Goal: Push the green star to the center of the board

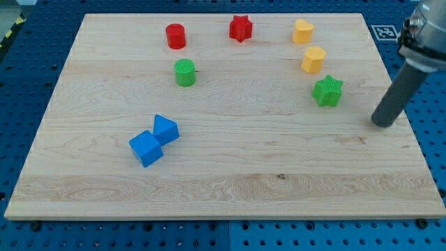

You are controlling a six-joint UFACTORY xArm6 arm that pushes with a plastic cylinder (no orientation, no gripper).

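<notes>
The green star (327, 91) lies on the wooden board (230, 181) at the view's right, above mid-height. My tip (382, 124) rests on the board to the right of the star and a little lower, apart from it by a clear gap. The dark rod rises from the tip toward the view's upper right corner.
Two yellow blocks (302, 31) (313, 59) sit above the green star. A red star (240, 28) and a red cylinder (175, 35) are near the top edge. A green cylinder (185, 72) is left of centre. Two blue blocks (166, 130) (145, 148) touch at lower left.
</notes>
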